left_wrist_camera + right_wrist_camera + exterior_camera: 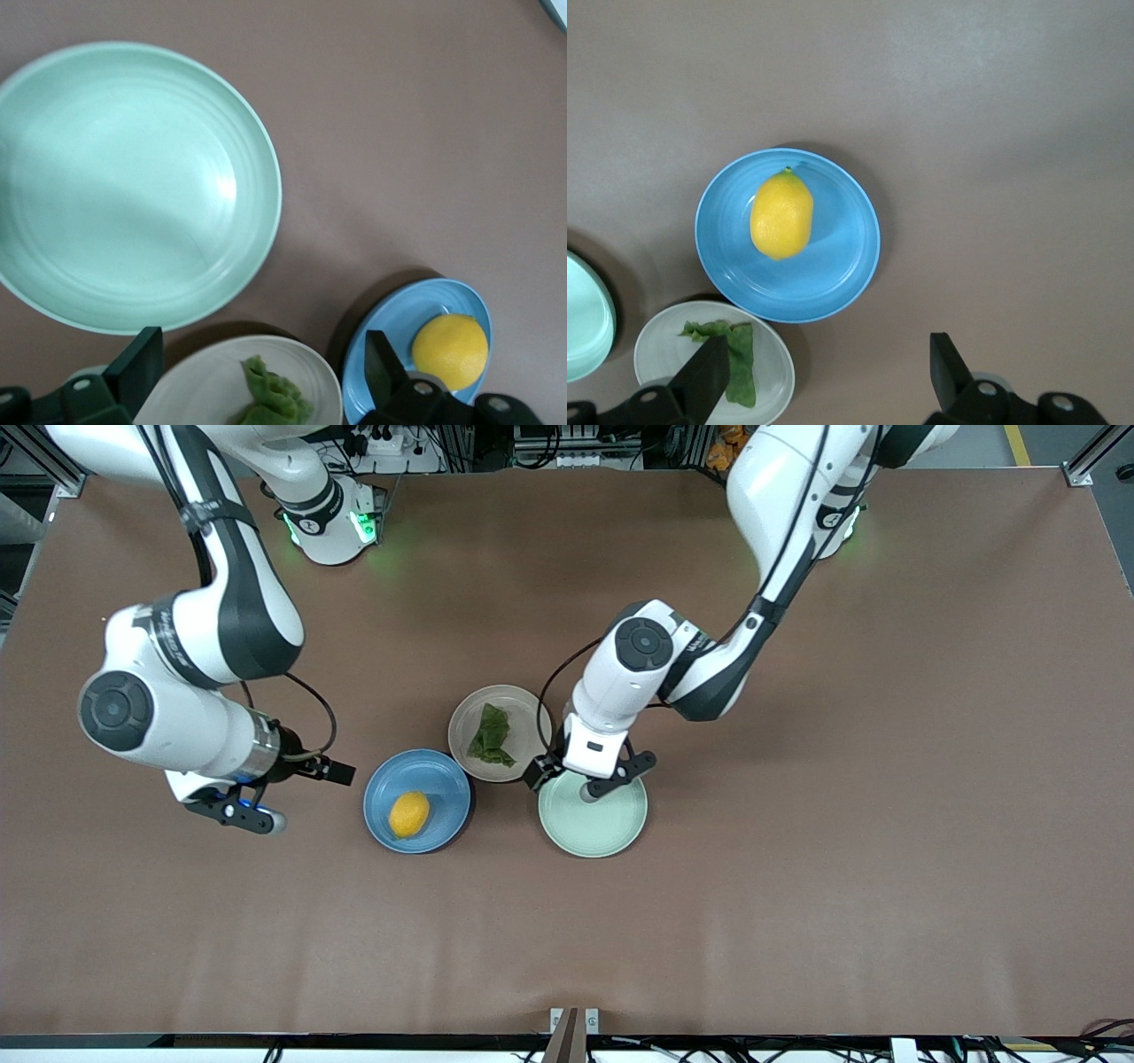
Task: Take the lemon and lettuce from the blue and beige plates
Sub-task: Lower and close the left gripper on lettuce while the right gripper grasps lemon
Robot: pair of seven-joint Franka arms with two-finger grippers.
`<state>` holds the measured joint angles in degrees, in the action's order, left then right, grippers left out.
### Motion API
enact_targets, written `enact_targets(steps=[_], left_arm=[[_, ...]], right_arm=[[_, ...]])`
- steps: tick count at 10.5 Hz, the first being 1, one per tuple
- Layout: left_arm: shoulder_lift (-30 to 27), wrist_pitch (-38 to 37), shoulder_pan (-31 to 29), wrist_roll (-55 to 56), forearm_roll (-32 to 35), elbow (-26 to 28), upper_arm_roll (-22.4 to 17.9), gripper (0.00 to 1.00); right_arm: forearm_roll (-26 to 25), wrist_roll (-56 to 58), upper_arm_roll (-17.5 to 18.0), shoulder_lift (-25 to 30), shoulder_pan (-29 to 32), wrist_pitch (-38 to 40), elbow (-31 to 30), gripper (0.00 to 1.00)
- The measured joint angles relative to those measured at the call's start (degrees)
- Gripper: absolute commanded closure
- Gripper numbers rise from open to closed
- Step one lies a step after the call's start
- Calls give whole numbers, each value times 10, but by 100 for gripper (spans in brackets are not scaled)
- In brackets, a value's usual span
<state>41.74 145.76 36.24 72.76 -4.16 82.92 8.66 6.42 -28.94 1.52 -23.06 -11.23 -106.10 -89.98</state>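
Progress: by the look of it nothing is picked yet; both items lie on their plates, so both grasps remain.
Lemon: the lemon (409, 814) sits in the blue plate (447, 781), left of and a little below the centre of the front view.
Lettuce: the lettuce (490, 736) lies folded in the beige plate (523, 713), just above and touching the blue plate's rim.
Mint plate: the mint-green plate (602, 833) holds nothing, beside the other two toward the left arm's end.
Right gripper: the right gripper (232, 808) hangs over bare table beside the blue plate, at the front view's lower left; fingers spread apart and holding nothing, lemon well clear of them.
Left gripper: the left gripper (589, 775) hovers over the mint-green plate's upper edge; fingers parted, nothing between them, lettuce off to one side.
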Motion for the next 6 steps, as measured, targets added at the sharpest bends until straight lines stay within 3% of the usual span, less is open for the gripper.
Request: enact_targets(steps=[6], left_arm=[[43, 20, 72, 0, 6, 0, -6, 0]], right_arm=[[2, -23, 0, -56, -24, -82, -1, 0]])
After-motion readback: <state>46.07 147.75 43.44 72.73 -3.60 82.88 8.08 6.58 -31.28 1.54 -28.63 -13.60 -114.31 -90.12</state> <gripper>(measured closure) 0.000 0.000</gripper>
